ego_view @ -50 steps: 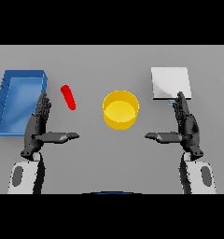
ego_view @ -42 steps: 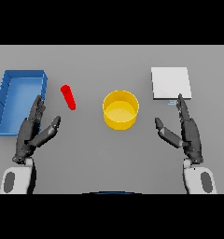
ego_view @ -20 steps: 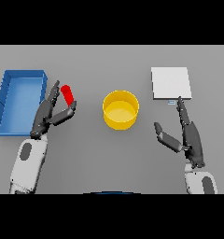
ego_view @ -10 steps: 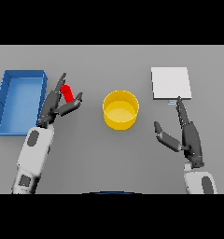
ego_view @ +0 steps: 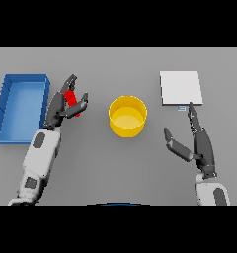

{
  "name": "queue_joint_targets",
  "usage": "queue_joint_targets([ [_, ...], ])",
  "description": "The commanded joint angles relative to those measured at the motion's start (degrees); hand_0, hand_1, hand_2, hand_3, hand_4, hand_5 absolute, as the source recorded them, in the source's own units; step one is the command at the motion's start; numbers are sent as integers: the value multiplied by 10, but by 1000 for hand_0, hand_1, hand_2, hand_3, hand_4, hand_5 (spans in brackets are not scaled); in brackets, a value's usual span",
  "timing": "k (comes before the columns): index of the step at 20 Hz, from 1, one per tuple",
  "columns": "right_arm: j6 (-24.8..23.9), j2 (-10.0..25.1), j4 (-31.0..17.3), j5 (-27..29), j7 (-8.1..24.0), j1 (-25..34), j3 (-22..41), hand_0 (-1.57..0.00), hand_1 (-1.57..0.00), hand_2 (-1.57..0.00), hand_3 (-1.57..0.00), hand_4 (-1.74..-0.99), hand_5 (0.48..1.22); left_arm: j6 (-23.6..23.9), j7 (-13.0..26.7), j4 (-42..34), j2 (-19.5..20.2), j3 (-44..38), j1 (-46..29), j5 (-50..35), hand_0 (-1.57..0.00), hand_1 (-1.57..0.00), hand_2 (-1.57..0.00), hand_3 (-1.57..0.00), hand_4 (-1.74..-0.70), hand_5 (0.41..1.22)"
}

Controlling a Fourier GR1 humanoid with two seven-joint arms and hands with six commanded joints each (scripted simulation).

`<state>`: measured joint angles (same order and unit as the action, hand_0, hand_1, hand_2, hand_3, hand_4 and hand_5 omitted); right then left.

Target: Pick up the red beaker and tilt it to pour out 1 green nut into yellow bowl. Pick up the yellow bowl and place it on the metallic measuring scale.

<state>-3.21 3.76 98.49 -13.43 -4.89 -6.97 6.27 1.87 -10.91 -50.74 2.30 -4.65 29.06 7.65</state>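
Observation:
The red beaker (ego_view: 69, 96) lies on the table between the blue bin and the yellow bowl (ego_view: 114, 118). My left hand (ego_view: 61, 105) is over it, fingers fairly straight along its left side and the thumb crossing its lower right part; the beaker sits between thumb and fingers. No green nut shows. The bowl stands at the table's centre, apart from both hands. The metallic measuring scale (ego_view: 180, 88) is a pale square plate at the far right. My right hand (ego_view: 202, 146) hovers open below the scale, fingers pointing at its near edge.
A blue bin (ego_view: 23, 77) stands at the far left, just left of my left hand. Bare grey table lies between the bowl and the scale, and in front of the bowl.
My left hand has reached forward and right from beside the bin until its fingers and thumb straddle the red beaker. The right hand turned and shifted slightly, then stayed put.

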Motion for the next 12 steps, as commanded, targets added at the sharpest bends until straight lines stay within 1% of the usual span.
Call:
queue_joint_targets([
  [1,-3,1,-2,-2,-2,0,-1,1,1,1,1,-1258,644,6,1,4,-5,-4,3,-4,-285,-328,-364,-292,-1449,783],
  [2,-1,4,-3,-1,1,3,-3,1,1,1,1,-1257,645,12,14,11,-5,-9,11,-4,-441,-481,-523,-547,-1448,871],
  [3,0,4,1,-4,-1,-2,0,1,1,1,1,-1255,644,21,21,13,-5,-7,19,2,-662,-699,-733,-724,-1500,941],
  [4,2,2,-2,-1,2,-1,0,1,1,1,1,-1256,646,23,17,23,-6,-7,27,6,-844,-874,-900,-838,-1541,997],
  [5,0,1,-3,-2,5,2,-1,1,1,1,1,-1254,645,20,12,24,-6,-2,29,13,-989,-1013,-1034,-926,-1575,1042],
  [6,-3,1,-4,0,4,3,-4,1,1,1,1,-1252,644,16,-13,26,-7,5,24,15,-1106,-1125,-1142,-974,-1603,1078],
  [7,-3,0,0,-3,0,-6,0,1,1,1,1,-1250,643,18,-10,28,-4,9,27,20,-1199,-1214,-1228,-1093,-1571,1106],
  [8,-3,-1,-7,2,6,3,-5,1,1,1,1,-1254,644,15,-8,19,-6,15,20,24,-1273,-1285,-1296,-1189,-1544,1129],
  [10,-2,2,-2,-1,2,-3,-3,1,1,1,1,-1257,645,16,10,15,-8,10,21,23,-1380,-1388,-1395,-1326,-1505,1162],
  [11,1,5,1,5,0,-8,-6,1,1,1,1,-1258,644,19,9,9,-11,12,16,22,-1419,-1425,-1430,-1375,-1552,1159],
  [12,-1,-3,0,1,5,-5,0,1,1,1,1,-1257,643,23,8,6,-14,9,15,14,-1449,-1454,-1458,-1414,-1590,1151],
])
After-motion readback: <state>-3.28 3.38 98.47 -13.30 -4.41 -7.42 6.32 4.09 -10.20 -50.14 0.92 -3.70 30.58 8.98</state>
